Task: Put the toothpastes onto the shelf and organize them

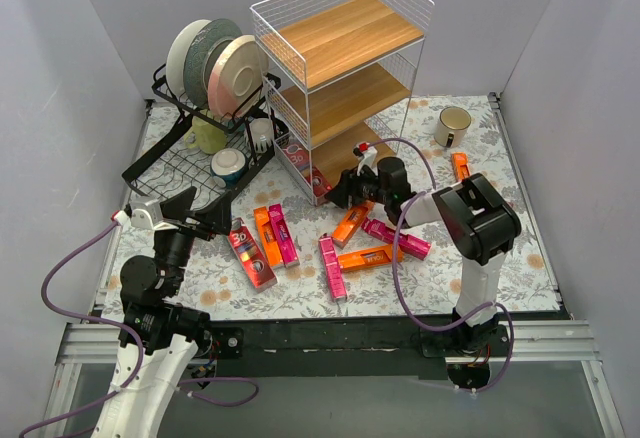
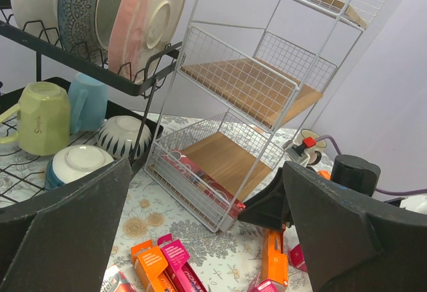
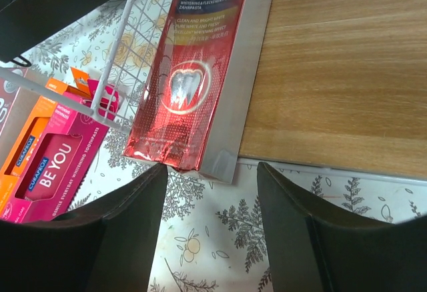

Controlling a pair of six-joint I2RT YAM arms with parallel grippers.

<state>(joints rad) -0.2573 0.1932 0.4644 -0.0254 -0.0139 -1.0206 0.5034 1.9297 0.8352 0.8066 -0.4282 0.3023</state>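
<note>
Placement is the step in hand, we judge: the right claw [image 3: 210,172] sits at the front lip of the shelf [image 1: 345,33], bottom tier, fingers apart with nothing between them. The dark red carton [image 3: 193,72] lies flat on the bottom board [image 3: 333,72], hard against the wire side, with its near end just ahead of the claw. To do this well we keep the fingers low under the middle tier, tap the carton end square to the board edge if it needs it, then back out straight so no wire snags. The left claw [image 2: 207,167] hangs wide open and empty over the left of the bench [image 1: 530,238], clear of the dish rack [image 1: 190,158]. The loose cartons [image 1: 368,256], orange, pink and one more dark red, lie scattered flat on the bench in front of the shelf; the orange one [image 1: 352,223] is nearest the right claw. Cartons are thin glossy card, long, slim and sharp-edged. The red one has a foil sheen, so we expect it to be slippery and easy to crush; grip across the narrow faces. The board is smooth wood grain, the wire is white-coated mesh, and the bench wears a floral cloth.
</note>
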